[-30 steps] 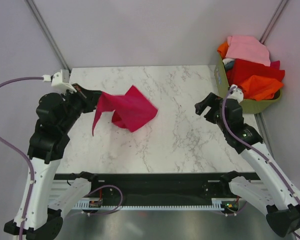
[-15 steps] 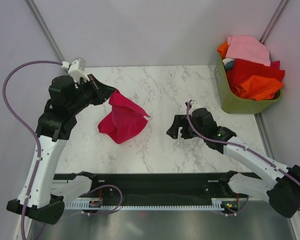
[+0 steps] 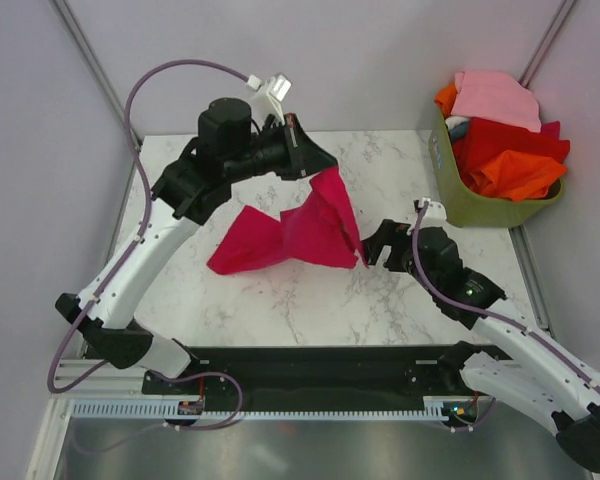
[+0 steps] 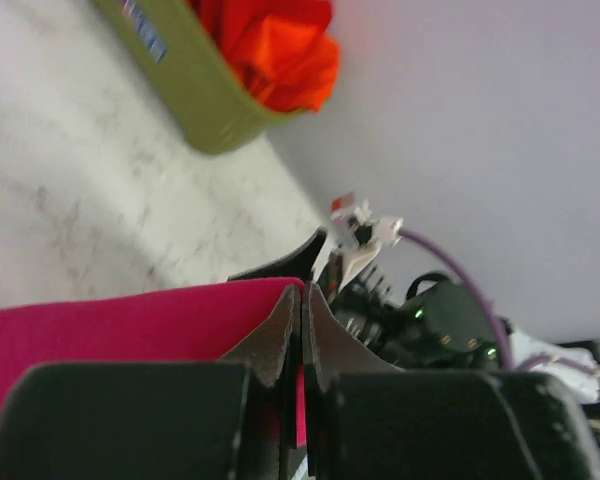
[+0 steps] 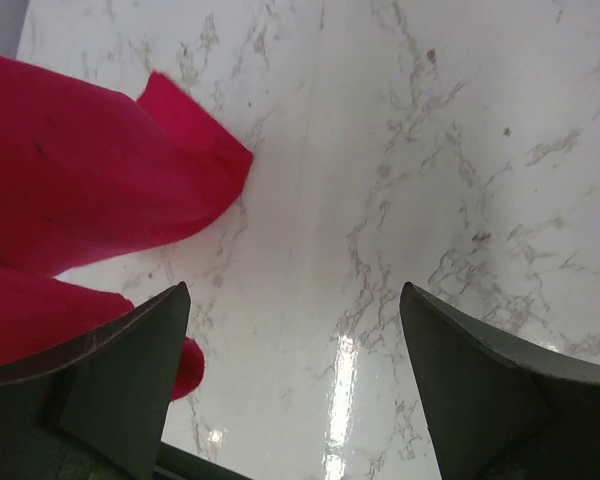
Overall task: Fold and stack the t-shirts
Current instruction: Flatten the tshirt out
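Observation:
A crimson t-shirt [image 3: 290,235] hangs from my left gripper [image 3: 315,165], which is shut on its upper corner above the middle of the table; the shirt's lower part drapes onto the marble to the left. In the left wrist view the closed gripper [image 4: 301,300] pinches the crimson cloth [image 4: 110,320]. My right gripper [image 3: 373,243] is open and empty, close to the shirt's right edge. In the right wrist view the gripper [image 5: 295,330] has its jaws wide apart over bare marble, with the shirt [image 5: 80,190] at the left. Pink, red and orange t-shirts [image 3: 500,135] lie piled in the basket.
An olive-green basket [image 3: 480,205] stands at the table's far right corner; it also shows in the left wrist view [image 4: 180,75]. The white marble table [image 3: 280,300] has a black front edge. Grey walls close in the back and sides.
My left arm has swung right and up, carrying the shirt from the left side to above the table's middle, stretching it out. My right gripper has moved down beside the shirt's right edge.

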Tool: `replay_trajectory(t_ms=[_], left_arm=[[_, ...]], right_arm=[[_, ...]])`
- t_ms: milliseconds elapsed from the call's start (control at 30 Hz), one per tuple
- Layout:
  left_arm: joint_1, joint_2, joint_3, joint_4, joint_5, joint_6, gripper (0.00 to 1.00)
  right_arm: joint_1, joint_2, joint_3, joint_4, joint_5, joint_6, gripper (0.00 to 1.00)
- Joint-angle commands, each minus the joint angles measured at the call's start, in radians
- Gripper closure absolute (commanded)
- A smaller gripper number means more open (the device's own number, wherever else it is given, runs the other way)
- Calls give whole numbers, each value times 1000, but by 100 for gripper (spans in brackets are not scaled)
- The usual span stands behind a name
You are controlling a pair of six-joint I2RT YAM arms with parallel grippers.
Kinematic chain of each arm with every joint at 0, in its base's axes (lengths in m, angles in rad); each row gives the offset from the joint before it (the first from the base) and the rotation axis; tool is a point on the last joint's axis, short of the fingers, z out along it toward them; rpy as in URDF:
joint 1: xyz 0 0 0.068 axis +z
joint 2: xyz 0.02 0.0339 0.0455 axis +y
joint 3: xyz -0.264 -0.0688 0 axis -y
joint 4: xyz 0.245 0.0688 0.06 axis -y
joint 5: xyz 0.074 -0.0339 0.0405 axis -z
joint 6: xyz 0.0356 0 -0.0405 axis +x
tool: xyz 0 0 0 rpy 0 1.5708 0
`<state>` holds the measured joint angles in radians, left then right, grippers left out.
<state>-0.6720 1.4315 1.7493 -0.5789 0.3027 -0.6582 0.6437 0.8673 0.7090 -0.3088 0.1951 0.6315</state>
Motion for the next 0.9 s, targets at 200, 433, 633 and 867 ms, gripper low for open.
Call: replay_trajectory(t_ms=[200,433,633,867], left_arm=[[148,-150,303,-16,-19,55,98],[368,-367,-103,-73,1,153,98],[373,-460,-401,-73,-204,255,98],[376,-526,-550,-76,-389,301,98]], right_arm=[[-1,-128,17,-61,201,20,6],[1,-22,18,39,-90,-71,8],[79,228,46,16,-218,-139,14],[143,260,-26,-13,-93,-82,26]])
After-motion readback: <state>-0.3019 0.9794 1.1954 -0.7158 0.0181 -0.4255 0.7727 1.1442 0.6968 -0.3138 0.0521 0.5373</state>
